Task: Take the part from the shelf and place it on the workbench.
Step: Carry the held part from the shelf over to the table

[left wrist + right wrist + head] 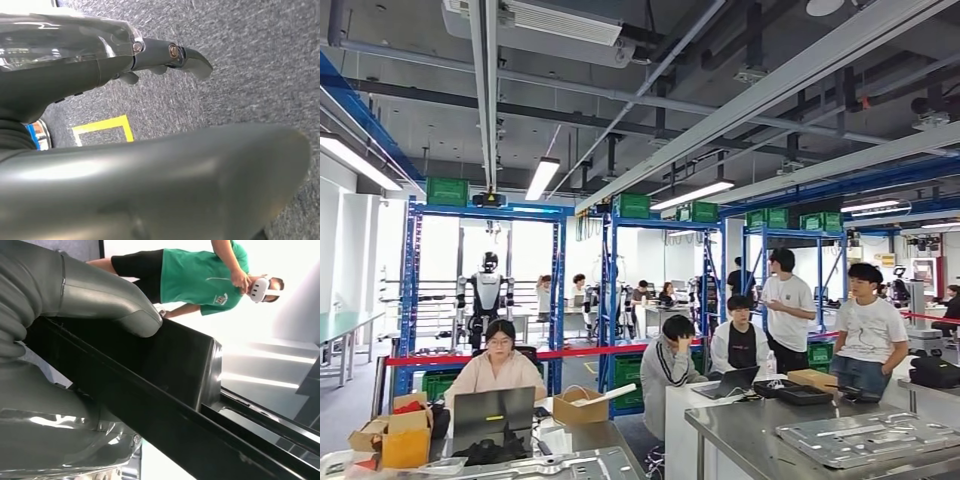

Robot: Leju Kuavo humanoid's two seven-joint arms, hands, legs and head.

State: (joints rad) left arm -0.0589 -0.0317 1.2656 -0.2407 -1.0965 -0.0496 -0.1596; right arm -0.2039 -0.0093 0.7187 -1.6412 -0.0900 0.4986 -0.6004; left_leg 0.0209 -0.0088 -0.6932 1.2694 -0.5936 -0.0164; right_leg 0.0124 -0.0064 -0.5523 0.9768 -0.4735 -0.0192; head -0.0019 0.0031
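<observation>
- Gripping a black part [177, 365], the right hand [75, 355] had its thick grey thumb [113, 300] pressed on one face and its darker fingers lying along the opposite side, so the part was clamped between them.
- Beyond that hand's fingertips stood a person in a green shirt [200, 275] wearing a headset, well apart from the part.
- The left hand [151, 165] hung over grey carpet [245, 60], fingers [177, 55] close together and slightly curled at the tips, holding nothing; a yellow floor marking [103, 127] lay past it.
- The head view looked level across the hall: a steel workbench [743, 425] carrying a flat metal plate [863, 435] stood ahead on the right-hand side, with several seated and standing people [871, 330] close behind it.
- Risk, as a judgement: the part looked long and was held near one end, so it could tilt or slip while being carried, or strike the bench edge.
- People near the bench could be clipped by a swinging arm.
</observation>
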